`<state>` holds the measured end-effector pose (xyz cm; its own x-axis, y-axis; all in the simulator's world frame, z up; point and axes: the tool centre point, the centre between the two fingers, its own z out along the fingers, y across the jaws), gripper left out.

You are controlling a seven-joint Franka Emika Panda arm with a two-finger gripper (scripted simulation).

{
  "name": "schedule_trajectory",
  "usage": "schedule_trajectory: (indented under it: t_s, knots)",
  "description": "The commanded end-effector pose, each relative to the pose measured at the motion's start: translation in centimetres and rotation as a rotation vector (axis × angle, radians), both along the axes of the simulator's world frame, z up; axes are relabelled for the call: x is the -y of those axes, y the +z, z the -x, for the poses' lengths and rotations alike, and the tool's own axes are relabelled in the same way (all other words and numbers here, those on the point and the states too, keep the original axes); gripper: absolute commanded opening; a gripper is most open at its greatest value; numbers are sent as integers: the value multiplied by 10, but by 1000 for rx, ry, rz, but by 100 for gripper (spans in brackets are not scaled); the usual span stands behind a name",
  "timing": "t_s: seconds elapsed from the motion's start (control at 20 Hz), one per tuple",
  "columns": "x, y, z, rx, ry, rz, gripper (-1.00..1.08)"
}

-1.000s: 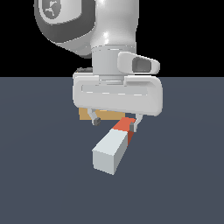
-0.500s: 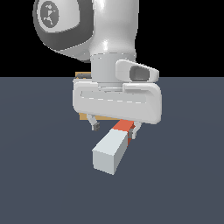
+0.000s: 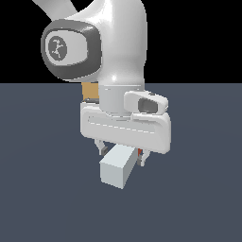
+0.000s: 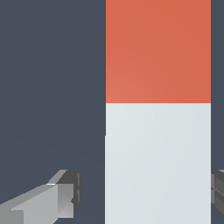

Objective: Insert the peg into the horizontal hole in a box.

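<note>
Wrist view: the gripper (image 4: 144,192) is seen spread astride the peg (image 4: 157,162), not yet pinched — lifting and insertion into the box (image 3: 90,90) are left.

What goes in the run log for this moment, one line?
phase: pre-grasp | claw: open, fingers straddling peg, not touching | peg: flat on floor | box: behind arm, mostly hidden | hole: not visible
</note>
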<state>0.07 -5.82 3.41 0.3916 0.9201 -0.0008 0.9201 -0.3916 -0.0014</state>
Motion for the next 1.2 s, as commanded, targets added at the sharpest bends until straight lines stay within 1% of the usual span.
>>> schedule_trajectory:
  t_s: [0.0, 0.15, 0.2, 0.8, 0.95, 1.15]
  knots:
    - [0, -7, -1, 1, -1, 0, 100]
    - [0, -10, -1, 1, -1, 0, 100]
    - [0, -10, -1, 1, -1, 0, -100]
    - [-1, -9, -1, 2, 5, 0, -100]
    - [-6, -5, 0, 2, 34, 0, -100]
    - [-22, 3, 4, 2, 111, 1, -100]
